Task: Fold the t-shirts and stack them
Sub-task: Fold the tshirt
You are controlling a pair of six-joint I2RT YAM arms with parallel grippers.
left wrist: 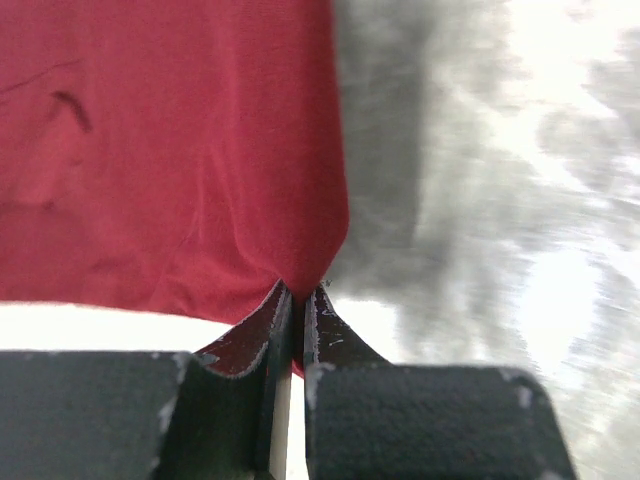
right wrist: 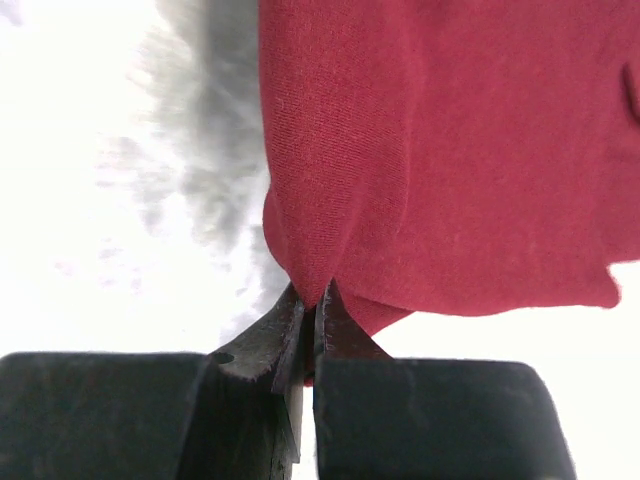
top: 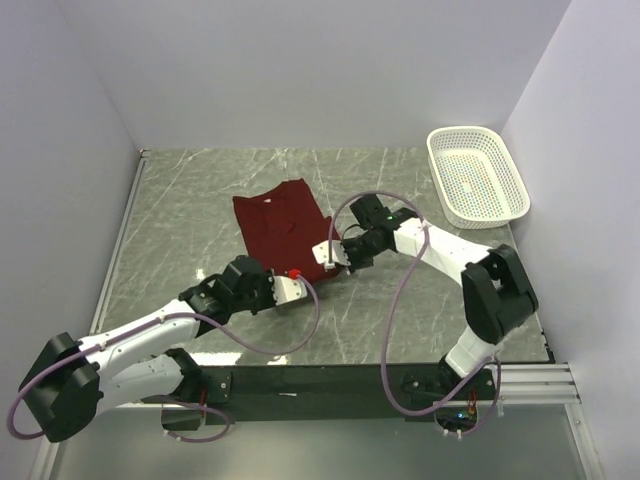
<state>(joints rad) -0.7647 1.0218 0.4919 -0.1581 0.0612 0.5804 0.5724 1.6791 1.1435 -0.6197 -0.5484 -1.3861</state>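
Maroon t-shirt (top: 282, 225) lay mid-tabletop (top: 180, 200), its long axis running away from the arms. Left fingers (left wrist: 248, 345) were clamped on 1 near corner and right fingers (right wrist: 262, 340) on another, with cloth stretching ahead of both. A fold away from the arms looked likely next.

The top view is evenly, softly lit from above and sharp throughout, with a pale sheen on the marbled counter (top: 200, 200) and only faint shadows. Both wrist views are harsher. The counter burns out to white glare near the lens and its marbling smears into blur. A dark shadow runs beside the t-shirt (left wrist: 170, 150), whose weave stays crisp by the jaws.
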